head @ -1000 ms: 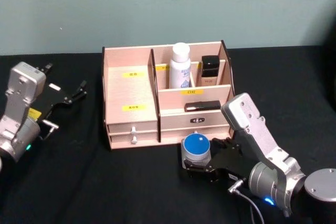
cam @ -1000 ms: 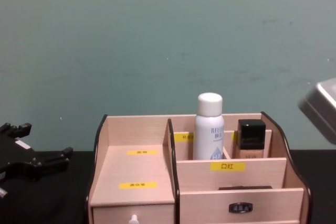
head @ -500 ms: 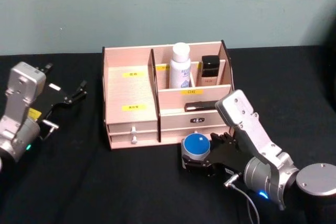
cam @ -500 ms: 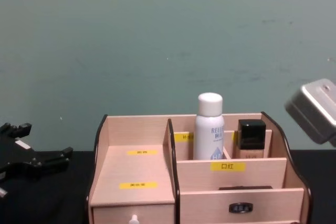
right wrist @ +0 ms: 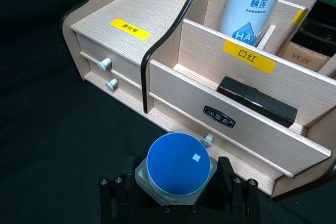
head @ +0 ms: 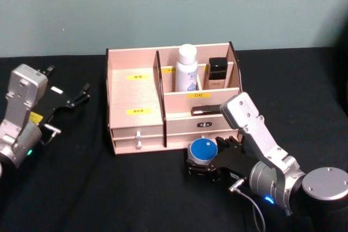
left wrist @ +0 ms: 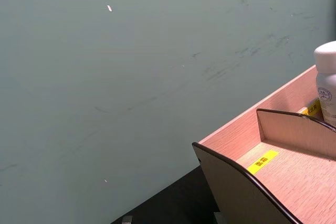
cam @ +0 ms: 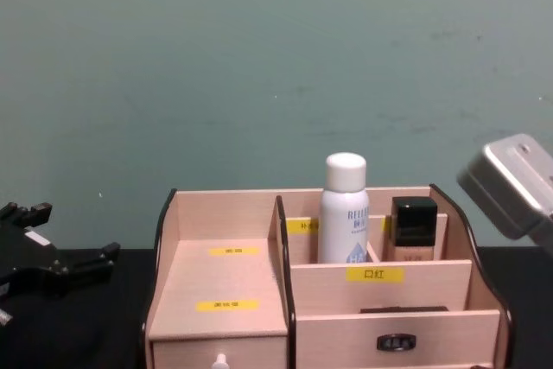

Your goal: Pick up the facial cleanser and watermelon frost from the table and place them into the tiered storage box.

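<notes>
Black cloth covers the table (head: pixel 81 188), and toward its left edge the left gripper (head: pixel 68 80) is held above it, parked well apart from everything else. Its two dark fingers (head: pixel 79 95) are spread wide with nothing between them (the chest view shows the same splayed pair at its lower left corner).

To its right, near the middle of the table, stands the tiered storage box (head: pixel 136 93), light wood with dark curved side walls. Its left section is a stepped shelf carrying yellow labels (head: pixel 138 111) above two small drawers with pale knobs. Past the dark divider, the back row holds an upright white bottle (head: pixel 186 69) with a white cap. Just beside it is a tan bottle with a black cap (head: pixel 217 72), and each stands in its own compartment. One tier lower, behind another yellow label, a flat black case (head: pixel 210 110) lies on its side.

Directly in front of the right-hand drawer, just beside its knob, is the blue-lidded jar (head: pixel 203 149), upright and outside the box. The right gripper (head: pixel 202 162) reaches in from the lower right and straddles it, still open. In the right wrist view its black fingers (right wrist: pixel 119 190) stand apart on either side of the jar's clear base. The jar rests on the cloth. Farther right, the arm's grey housing (head: pixel 253 126) slopes up in front of the box's right front corner.
</notes>
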